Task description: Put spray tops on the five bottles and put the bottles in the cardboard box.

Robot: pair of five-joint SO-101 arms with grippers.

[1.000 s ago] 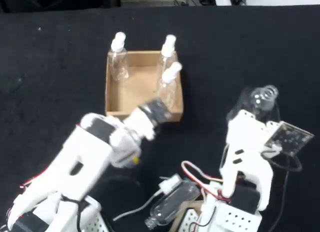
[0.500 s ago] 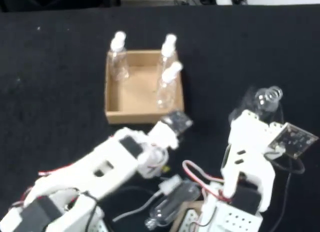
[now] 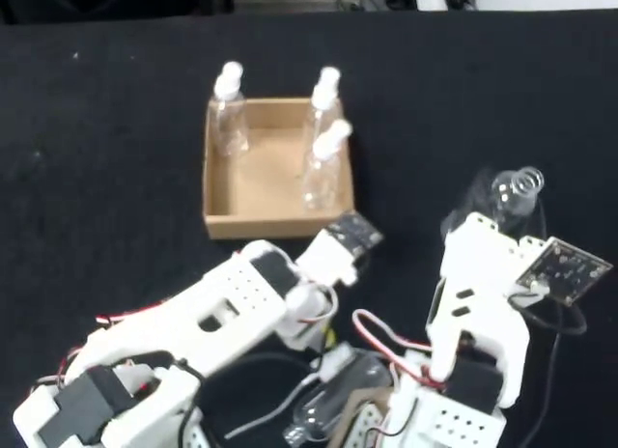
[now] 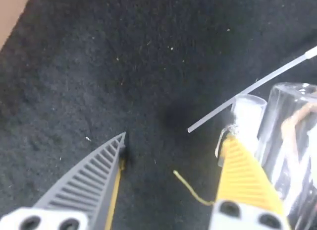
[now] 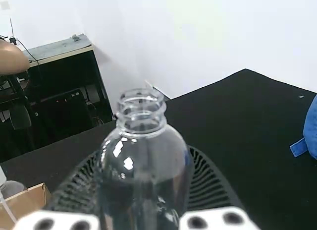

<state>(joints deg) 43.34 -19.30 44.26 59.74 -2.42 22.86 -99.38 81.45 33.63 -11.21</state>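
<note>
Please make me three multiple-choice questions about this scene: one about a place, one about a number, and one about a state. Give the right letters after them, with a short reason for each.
1. The bottles with spray tops stand: A) inside the cardboard box; B) beside it; C) stacked on each other.
2. How many bottles are in the box? A) two; B) three; C) five.
3. The bottle in the right gripper is: A) capped; B) open at the neck; C) lying flat.
Answers: 1 A, their bases sit within the box walls. 2 B, three white tops rise from it. 3 B, its threaded neck is bare and points up.
</note>
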